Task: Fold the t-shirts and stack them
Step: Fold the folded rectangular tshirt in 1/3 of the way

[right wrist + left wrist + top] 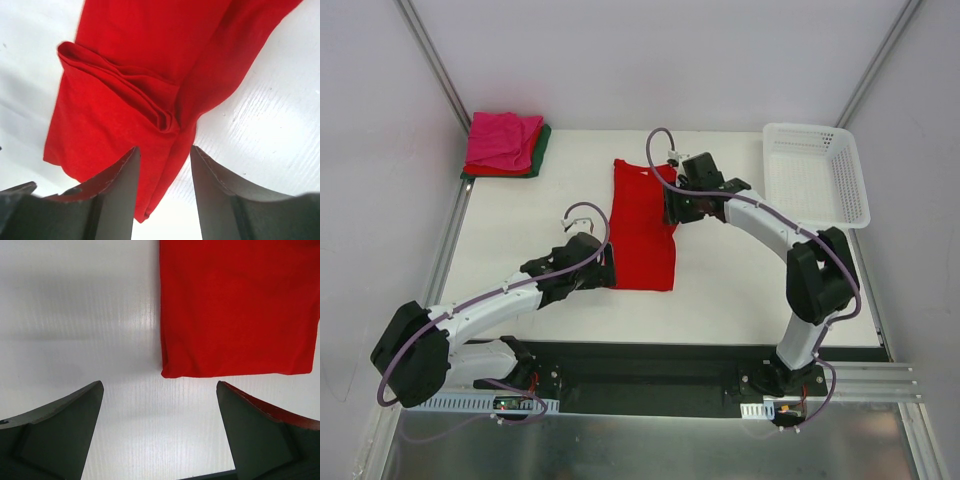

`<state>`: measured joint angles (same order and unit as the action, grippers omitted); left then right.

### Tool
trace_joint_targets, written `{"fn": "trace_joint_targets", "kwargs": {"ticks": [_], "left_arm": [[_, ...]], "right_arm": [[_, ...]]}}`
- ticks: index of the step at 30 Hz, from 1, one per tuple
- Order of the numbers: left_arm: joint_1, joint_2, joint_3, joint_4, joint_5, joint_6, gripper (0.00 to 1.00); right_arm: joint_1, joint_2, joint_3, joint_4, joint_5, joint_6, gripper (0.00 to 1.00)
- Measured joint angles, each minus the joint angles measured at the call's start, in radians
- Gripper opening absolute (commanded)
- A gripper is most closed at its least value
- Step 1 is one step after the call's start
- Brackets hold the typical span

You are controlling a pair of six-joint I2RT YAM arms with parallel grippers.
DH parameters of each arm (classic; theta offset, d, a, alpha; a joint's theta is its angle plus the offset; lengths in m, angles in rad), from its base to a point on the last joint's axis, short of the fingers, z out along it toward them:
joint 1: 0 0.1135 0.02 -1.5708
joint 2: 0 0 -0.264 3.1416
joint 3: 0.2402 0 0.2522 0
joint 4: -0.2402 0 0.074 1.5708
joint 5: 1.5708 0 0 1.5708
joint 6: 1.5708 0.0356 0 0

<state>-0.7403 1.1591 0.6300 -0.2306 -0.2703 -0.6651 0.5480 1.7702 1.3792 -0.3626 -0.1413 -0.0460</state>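
The red t-shirt [643, 225] lay mid-table as a long strip folded lengthwise, well apart from the pink-topped stack [505, 143] at the far left corner. The left gripper [160, 385] hung wide open just short of the shirt's near left corner, holding nothing. The right gripper [165, 151] sat partway along the shirt's right edge, its jaws parted over a bunched ridge of cloth [150, 107] — no pinch showed. The step in hand looked like the crosswise fold. To do it well, that ridge wanted smoothing first, or it would be locked into the fold. Each gripper should then take one corner of the same end through all the layers — and carry it level so the edges met squarely.
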Motion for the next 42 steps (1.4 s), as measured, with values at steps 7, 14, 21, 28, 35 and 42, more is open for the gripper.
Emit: {"fn": "trace_joint_targets", "kwargs": {"ticks": [7, 14, 21, 28, 35, 42], "left_arm": [[0.0, 0.0, 0.0, 0.0, 0.0, 0.0, 0.96], [0.0, 0.0, 0.0, 0.0, 0.0, 0.0, 0.97], [0.0, 0.0, 0.0, 0.0, 0.0, 0.0, 0.97], [0.0, 0.0, 0.0, 0.0, -0.001, 0.0, 0.97], [0.0, 0.0, 0.0, 0.0, -0.002, 0.0, 0.97], [0.0, 0.0, 0.0, 0.0, -0.002, 0.0, 0.96]], "right_arm": [[0.0, 0.048, -0.035, 0.007, -0.002, 0.0, 0.48], [0.0, 0.056, -0.037, 0.018, -0.005, 0.001, 0.48], [0.0, 0.081, -0.037, 0.031, -0.015, 0.002, 0.48], [0.0, 0.127, -0.037, 0.035, -0.03, 0.004, 0.47], [0.0, 0.139, -0.019, 0.038, -0.038, 0.004, 0.48], [0.0, 0.149, 0.008, 0.038, -0.056, 0.005, 0.47]]}}
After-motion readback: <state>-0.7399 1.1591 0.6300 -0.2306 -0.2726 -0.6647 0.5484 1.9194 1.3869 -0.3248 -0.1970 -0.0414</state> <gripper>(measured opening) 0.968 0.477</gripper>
